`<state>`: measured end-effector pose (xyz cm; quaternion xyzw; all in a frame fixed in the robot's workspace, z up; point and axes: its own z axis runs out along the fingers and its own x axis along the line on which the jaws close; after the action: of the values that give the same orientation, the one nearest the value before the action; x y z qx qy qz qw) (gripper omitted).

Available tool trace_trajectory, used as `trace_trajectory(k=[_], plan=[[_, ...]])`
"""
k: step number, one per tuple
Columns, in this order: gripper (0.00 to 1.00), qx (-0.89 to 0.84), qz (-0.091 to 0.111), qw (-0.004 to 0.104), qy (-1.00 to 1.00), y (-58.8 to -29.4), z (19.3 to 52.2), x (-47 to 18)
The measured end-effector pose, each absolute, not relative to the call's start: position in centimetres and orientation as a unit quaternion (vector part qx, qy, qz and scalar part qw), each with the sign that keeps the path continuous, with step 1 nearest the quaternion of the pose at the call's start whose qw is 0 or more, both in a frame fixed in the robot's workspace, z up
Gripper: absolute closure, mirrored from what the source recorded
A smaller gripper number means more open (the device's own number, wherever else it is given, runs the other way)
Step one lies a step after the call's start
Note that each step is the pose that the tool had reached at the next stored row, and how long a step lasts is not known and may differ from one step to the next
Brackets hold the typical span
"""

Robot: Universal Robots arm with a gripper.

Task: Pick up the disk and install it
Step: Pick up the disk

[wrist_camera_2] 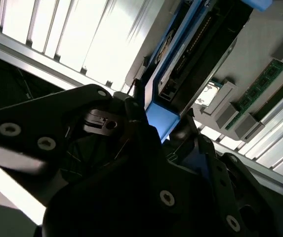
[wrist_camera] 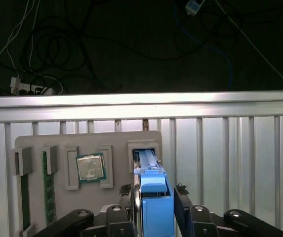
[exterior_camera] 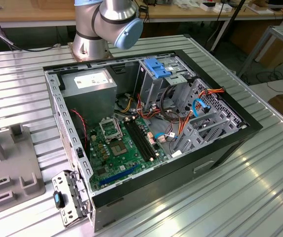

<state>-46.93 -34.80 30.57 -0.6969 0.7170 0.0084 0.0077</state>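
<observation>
The disk (wrist_camera: 154, 197) stands on edge in a slot of the grey parts tray (wrist_camera: 116, 143), its blue plastic rail facing me in the first wrist view. My gripper (wrist_camera: 153, 190) straddles it, one black finger (wrist_camera: 127, 190) on each side, closing on its flanks. In the second wrist view the disk's blue rail (wrist_camera_2: 163, 121) sits between my gripper's black fingers (wrist_camera_2: 131, 106), and its connector end (wrist_camera_2: 190, 54) faces me. The grey tray (exterior_camera: 13, 168) lies on the table at the exterior view's left.
The tray also holds a processor chip (wrist_camera: 90, 167) and memory sticks (wrist_camera: 47, 187). An open computer case (exterior_camera: 146, 123) lies on the ribbed metal table (exterior_camera: 250, 197), with a motherboard (exterior_camera: 116, 148), a power-supply box (exterior_camera: 89, 81) and a blue-handled metal cage (exterior_camera: 158, 66). The arm's base (exterior_camera: 89, 29) stands behind the case.
</observation>
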Motion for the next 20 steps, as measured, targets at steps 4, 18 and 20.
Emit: trace_trajectory(k=[4,18,20], plan=[[0.63,-0.697,0.008,0.008,0.717,-34.8,30.57,-46.92],[0.63,-0.705,0.009,0.008,0.709,-34.8,30.57,-46.91],[0.63,-0.706,0.009,0.008,0.709,-34.8,30.61,-46.91]])
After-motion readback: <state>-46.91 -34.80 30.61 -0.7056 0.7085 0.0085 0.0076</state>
